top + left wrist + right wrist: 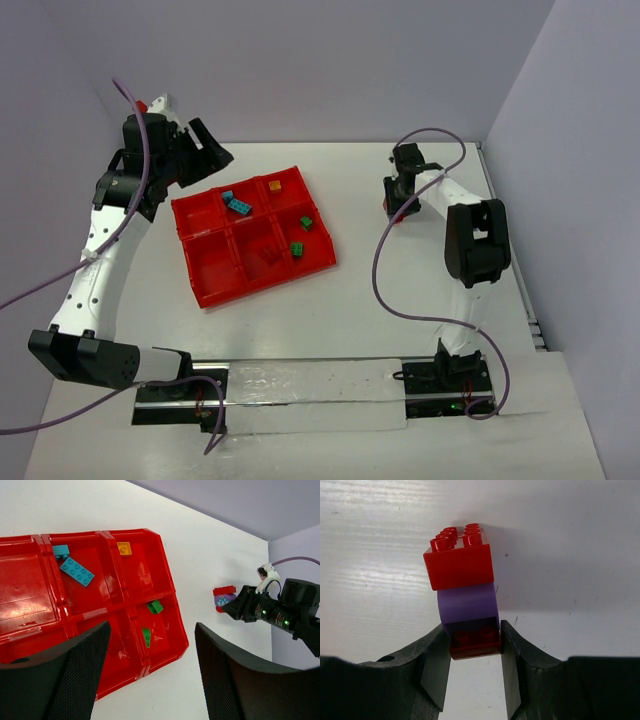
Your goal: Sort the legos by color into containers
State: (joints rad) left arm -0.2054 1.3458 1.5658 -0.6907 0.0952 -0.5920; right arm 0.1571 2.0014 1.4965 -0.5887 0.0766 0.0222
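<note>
Gripping confirmed at the right gripper [475,641]: the jaws are drawn in to a narrow gap around the near end of a small stack of plastic studded bricks [465,600], with the black fingers [432,665] pressing on both of its sides. Stack order from the pinch outward: dark red brick [475,644] between the fingertips, rounded purple brick [469,607], bright red studded brick [460,565] at the free end. The stack throws a shadow toward 3 o'clock on the white table [380,540]. Whether it rests on the surface or hangs just above it, cannot tell.

Top view: gripper and stack sit at 3 o'clock from the bright red plastic six-compartment tray [215,272], well apart from it.

Left gripper [151,627]: fingers spread wide with nothing between them, held raised beyond the tray rim at 11 o'clock.

Tray contents, top view, by compartment from the tray centre:
- 11 o'clock: two teal-blue bricks [238,205].
- 1 o'clock: one orange-yellow brick [275,185].
- 3 o'clock: two green bricks [297,249].
- 5 o'clock: a darker shape, too indistinct to identify.
</note>
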